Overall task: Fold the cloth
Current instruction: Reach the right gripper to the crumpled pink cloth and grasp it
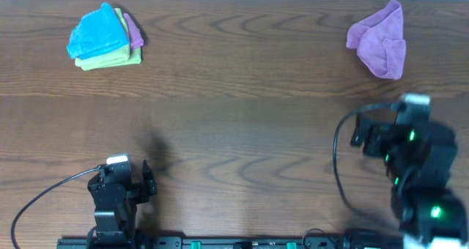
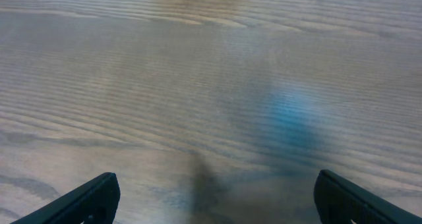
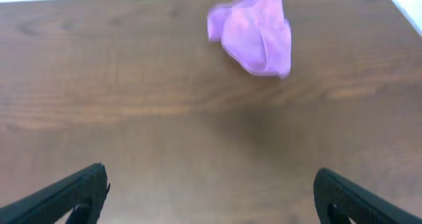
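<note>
Lilac and rumpled, the cloth (image 1: 379, 40) lies in a loose heap at the far right of the wooden table (image 1: 234, 95), close to the far edge. One corner sticks up toward that edge, and a thicker fold sags on the near side. It is bunched, not flat.

The right gripper (image 3: 211, 199) is well apart from the cloth, on the near side of the table. In the right wrist view its two dark fingers (image 3: 72, 194) are spread wide at the bottom corners, with only bare wood between them. The cloth sits far ahead of them, a little right of centre, and touches neither finger. From overhead, the right arm is almost directly nearer than the cloth, with an open stretch of tabletop between them.

The left gripper (image 2: 211, 197) is at the near left, far across the table from the cloth. Its fingers are also splayed wide over bare wood. That view is blurred, and I cannot tell what the soft blue smear on the grain is.

At the far left corner there is a small stack: a bright blue cloth (image 1: 99, 31) on top of a yellow-green cloth (image 1: 110, 58), with a sliver of purple at its right side.
</note>
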### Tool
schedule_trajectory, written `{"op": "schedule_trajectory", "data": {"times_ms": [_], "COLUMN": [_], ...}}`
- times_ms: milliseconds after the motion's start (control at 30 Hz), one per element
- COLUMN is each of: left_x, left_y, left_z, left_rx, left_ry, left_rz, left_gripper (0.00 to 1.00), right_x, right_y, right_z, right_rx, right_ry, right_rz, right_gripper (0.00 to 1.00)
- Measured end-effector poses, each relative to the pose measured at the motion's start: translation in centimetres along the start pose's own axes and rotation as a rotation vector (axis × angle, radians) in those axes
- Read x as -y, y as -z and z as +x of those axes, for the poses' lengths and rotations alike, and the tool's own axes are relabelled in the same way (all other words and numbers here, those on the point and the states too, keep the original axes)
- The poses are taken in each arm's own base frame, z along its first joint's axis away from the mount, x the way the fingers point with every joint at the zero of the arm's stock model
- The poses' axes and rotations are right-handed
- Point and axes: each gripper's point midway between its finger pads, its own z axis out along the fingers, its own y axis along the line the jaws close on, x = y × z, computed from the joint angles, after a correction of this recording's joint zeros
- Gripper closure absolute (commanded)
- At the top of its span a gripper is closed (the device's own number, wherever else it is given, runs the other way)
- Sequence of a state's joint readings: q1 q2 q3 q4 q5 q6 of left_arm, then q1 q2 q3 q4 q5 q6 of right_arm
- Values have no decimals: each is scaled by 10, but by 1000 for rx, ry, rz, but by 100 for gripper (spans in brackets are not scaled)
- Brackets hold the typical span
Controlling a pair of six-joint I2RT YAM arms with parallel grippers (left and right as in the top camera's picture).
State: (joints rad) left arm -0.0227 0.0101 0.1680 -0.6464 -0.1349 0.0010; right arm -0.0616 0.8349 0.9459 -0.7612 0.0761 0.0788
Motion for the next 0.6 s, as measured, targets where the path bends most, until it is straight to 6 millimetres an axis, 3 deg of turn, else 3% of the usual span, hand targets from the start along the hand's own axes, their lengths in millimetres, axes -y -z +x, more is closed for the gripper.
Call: {"op": "schedule_trajectory", "data": {"times_ms": [67, 167, 267, 433, 600], "left_x": [0, 0, 0, 0, 0], "left_y": [0, 0, 0, 0, 0], "left_z": [0, 0, 0, 0, 0], "left_rx": [0, 0, 1, 0, 0], "left_ry": [0, 0, 0, 0, 0], "left_rz": [1, 0, 0, 0, 0], "left_gripper": [5, 5, 5, 5, 5], "right_x": [-2, -3, 3, 26, 50], "right_y": [-8, -22, -53, -99, -169], "right_z": [-33, -66, -98, -127, -135], "right_rx": [-17, -48, -102, -134, -153], "right_ry": [-13, -20, -31, -63, -61], "right_rz": [11, 24, 64, 132, 205], "right_gripper": [1, 1, 1, 1, 1]}}
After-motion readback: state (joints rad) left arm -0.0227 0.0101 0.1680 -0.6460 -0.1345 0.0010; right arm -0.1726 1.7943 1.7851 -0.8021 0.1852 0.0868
